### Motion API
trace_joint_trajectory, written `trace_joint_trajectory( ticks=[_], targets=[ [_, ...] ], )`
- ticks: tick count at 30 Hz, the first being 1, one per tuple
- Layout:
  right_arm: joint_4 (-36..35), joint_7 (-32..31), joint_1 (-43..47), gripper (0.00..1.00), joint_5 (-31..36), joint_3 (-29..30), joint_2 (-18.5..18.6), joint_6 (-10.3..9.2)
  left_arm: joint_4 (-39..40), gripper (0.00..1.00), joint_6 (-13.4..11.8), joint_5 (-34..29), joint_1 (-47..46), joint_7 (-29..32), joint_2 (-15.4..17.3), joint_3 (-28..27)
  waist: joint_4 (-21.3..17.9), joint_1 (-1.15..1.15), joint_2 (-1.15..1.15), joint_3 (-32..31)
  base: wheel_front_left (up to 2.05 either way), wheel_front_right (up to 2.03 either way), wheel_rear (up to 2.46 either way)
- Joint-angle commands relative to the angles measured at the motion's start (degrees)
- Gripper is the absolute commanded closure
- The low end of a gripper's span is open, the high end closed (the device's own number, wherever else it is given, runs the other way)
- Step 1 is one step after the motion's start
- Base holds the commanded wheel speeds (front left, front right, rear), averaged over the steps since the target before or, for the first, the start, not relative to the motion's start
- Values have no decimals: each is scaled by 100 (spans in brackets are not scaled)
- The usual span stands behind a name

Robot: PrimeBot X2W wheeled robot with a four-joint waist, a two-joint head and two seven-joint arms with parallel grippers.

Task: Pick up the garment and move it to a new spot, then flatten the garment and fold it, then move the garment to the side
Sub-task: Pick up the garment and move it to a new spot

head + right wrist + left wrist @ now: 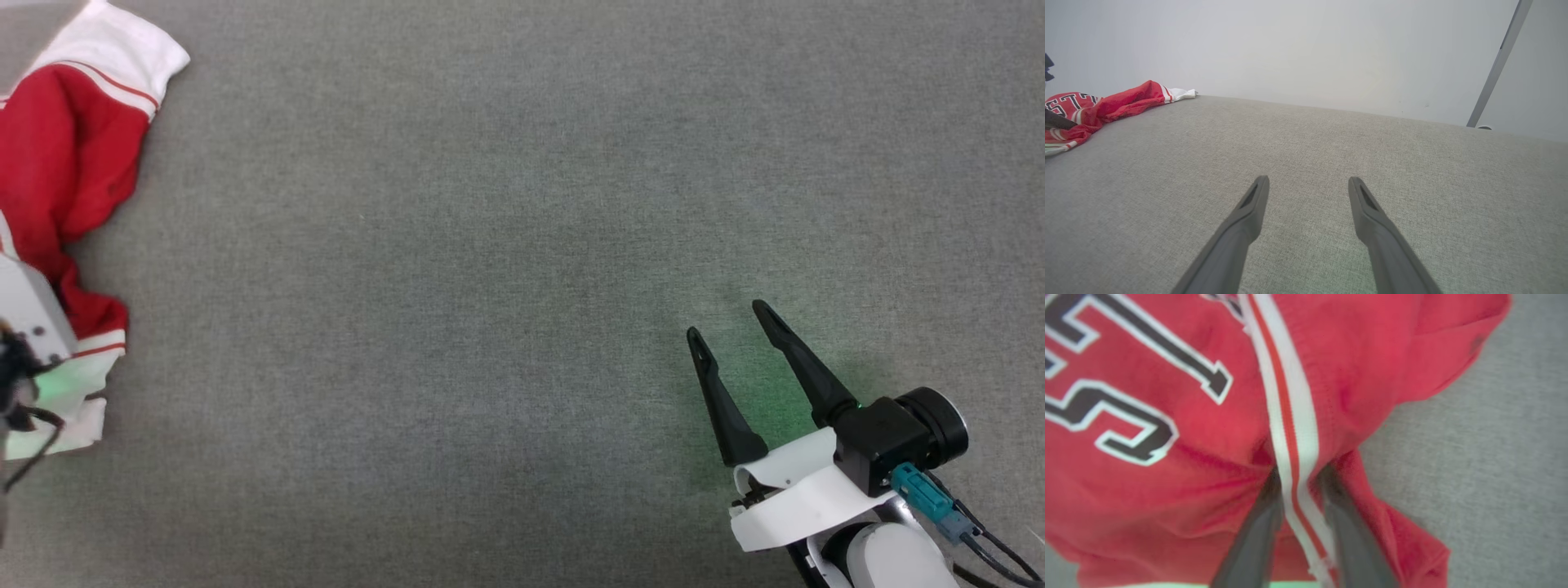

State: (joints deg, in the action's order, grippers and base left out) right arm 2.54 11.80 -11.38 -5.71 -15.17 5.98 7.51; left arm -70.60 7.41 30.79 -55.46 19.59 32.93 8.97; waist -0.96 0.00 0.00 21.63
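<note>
Item: red jersey (57, 155), lying bunched on the grey table (490, 286), far to your left. Left hand (1300, 473) is seemingly clamping its striped trim (1286, 396); right hand (727, 317) is hanging idle, fingers apart. Be lifting slowly, watching for trailing sleeves.

We have open grey surface (490, 245) across the middle and right; the garment (57, 163) heaps along the left edge, seemingly low.

Soft, even light covers the bench (490, 245), with a green glow by the right tool (727, 317). The left wrist view shows the garment (1167, 457) blurred.
</note>
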Motion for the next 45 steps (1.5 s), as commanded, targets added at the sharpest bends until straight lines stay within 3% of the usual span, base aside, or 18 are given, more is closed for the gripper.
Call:
trace_joint_trajectory(
  ticks=[1, 3, 4, 6, 9, 15, 21, 29, 37, 39, 45],
  targets=[
    [-24, 5, 36, 0, 11, 3, -1, -4, -69, 100, -4, -34, 253, -99, -81, 70, 21, 0, 0, -42, 0, 0, 0],
    [-9, 13, 56, 0, -5, 9, -18, -4, 66, 100, -4, -48, 138, -611, 11, 53, 39, 0, 0, -105, 0, 0, 0],
    [9, 21, 70, 0, -8, 5, -23, -4, 117, 91, -4, -61, 87, -852, 26, 49, 48, 0, 0, -153, 0, 0, 0],
    [51, 43, 90, 0, -40, -10, -42, -4, 141, 100, -2, -143, 27, -1210, 28, 127, 55, 0, 0, -249, 0, 0, 0],
    [139, 85, 134, 0, -85, -16, -77, -4, 177, 100, -1, -213, -56, -1594, -25, 255, 63, 0, 0, -442, 0, 0, 0],
    [294, 152, 216, 0, -180, -11, -140, -4, 545, 100, 1, -110, -150, -1928, -190, 677, 48, 0, 0, -809, 0, 0, 0],
    [373, 215, 328, 0, -228, 101, -185, -4, 1439, 100, 1, 228, -339, -2059, -407, 1379, -28, 0, 0, -1028, 0, 0, 0],
    [399, 286, 451, 0, -292, 311, -249, -4, 2935, 100, 5, 1102, -663, -1706, -848, 2370, -333, 0, 0, -1131, 0, 0, 0],
    [393, 332, 468, 0, -376, 505, -301, -4, 3988, 100, 6, 2045, -721, -661, -1242, 3065, -885, 0, 0, -1011, 0, 0, 0],
    [403, 337, 438, 0, -395, 510, -308, -4, 4205, 100, 6, 2209, -659, -505, -1251, 3299, -1031, 0, 0, -935, 0, 0, 0],
    [291, 343, 398, 0, -642, 512, -314, -4, 4065, 100, 5, 2256, -371, 102, -778, 3981, -1323, 0, 0, -709, 0, 0, 0]
  ],
)
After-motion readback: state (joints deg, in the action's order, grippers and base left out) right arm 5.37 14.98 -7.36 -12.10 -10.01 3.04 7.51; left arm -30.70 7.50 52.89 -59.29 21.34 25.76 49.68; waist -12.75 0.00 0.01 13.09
